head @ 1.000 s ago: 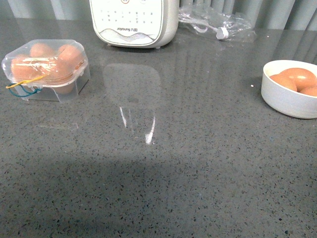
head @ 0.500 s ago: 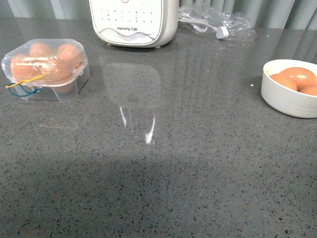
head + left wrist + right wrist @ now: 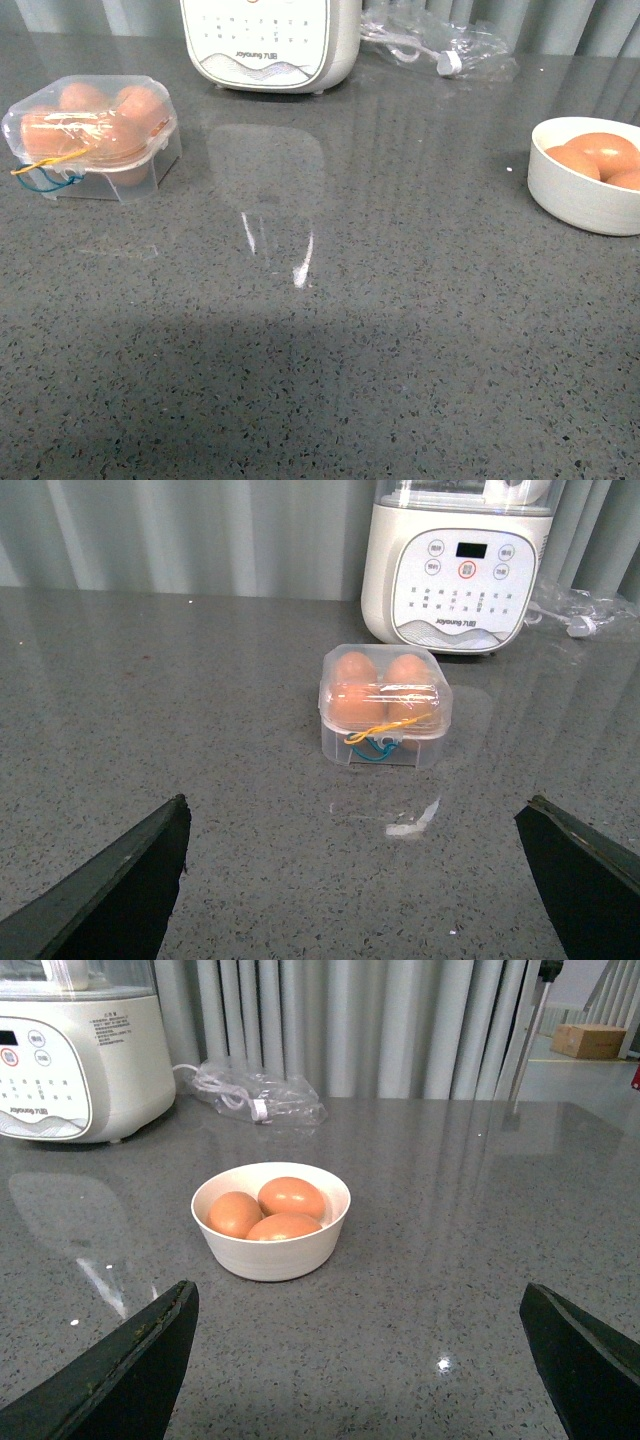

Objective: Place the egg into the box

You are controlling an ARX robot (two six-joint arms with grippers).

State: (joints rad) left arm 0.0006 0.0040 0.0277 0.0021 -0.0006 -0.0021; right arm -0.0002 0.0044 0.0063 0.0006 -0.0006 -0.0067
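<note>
The box (image 3: 95, 135) is a clear plastic carton at the table's far left, lid down, with a blue-yellow band at its front and brown eggs inside. It also shows in the left wrist view (image 3: 385, 705). Three brown eggs lie in a round white bowl (image 3: 580, 195) at the right, and one egg (image 3: 291, 1197) sits at the back of the bowl (image 3: 270, 1255). My left gripper (image 3: 358, 805) is open and empty, well short of the box. My right gripper (image 3: 358, 1288) is open and empty, short of the bowl. Neither gripper shows in the front view.
A white kitchen appliance (image 3: 270, 45) stands at the back centre, behind the box (image 3: 460, 570). A clear plastic bag with a cable (image 3: 440, 45) lies at the back right. A grey curtain hangs behind the grey speckled table (image 3: 320, 350).
Everything sits slightly higher in the front view than a second ago. The box, the bowl and the appliance keep their places relative to each other.
</note>
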